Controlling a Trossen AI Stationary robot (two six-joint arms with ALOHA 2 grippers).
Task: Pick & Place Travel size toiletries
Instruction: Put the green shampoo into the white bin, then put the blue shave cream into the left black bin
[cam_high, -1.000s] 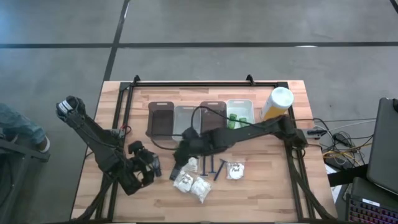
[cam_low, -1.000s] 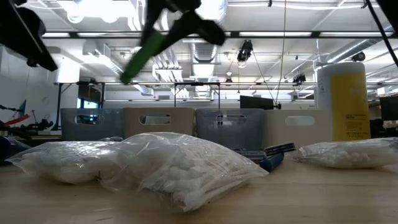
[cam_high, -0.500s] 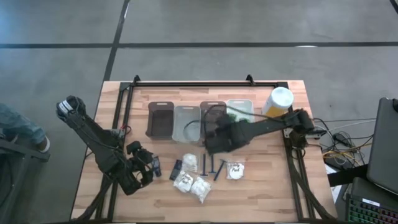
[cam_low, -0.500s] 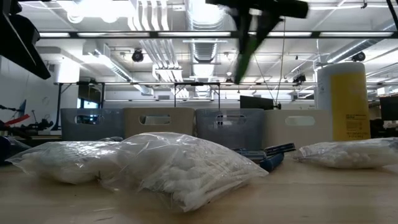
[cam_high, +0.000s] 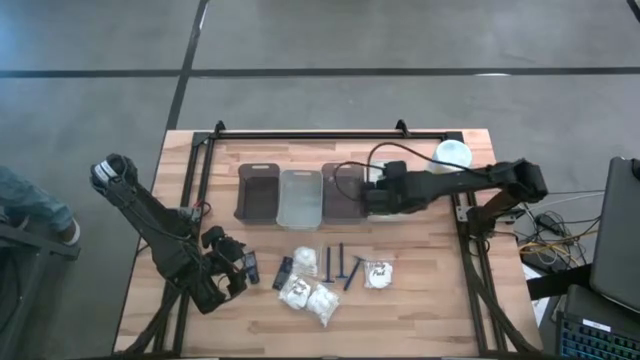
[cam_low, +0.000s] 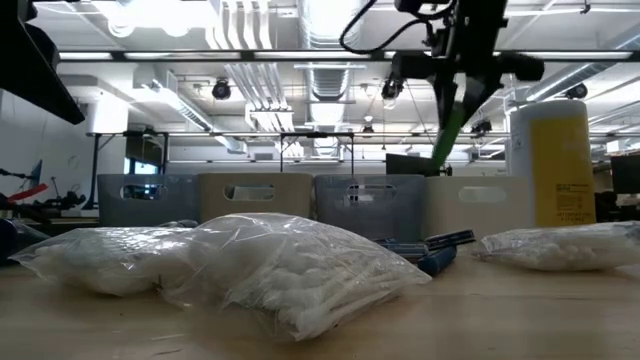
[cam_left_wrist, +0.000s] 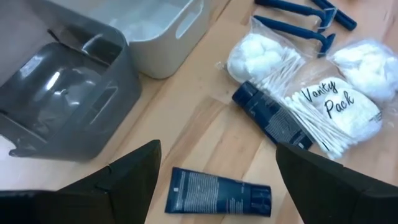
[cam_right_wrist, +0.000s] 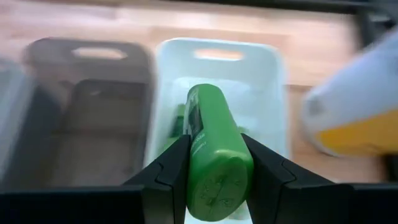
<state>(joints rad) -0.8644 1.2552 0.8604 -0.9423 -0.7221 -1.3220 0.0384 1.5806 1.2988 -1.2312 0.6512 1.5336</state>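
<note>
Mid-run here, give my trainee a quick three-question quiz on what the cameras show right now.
1. True or false: the right gripper holds a green bottle.
2. Which bin lies under it: A dark grey, B white bin, C clear?
3. Fill in: the left gripper stands ____ near two black tubes.

Key: 1 true. 2 B. 3 open.

"Vanity Pack" is handwritten on the plastic-wrapped packet (cam_left_wrist: 333, 109)
</note>
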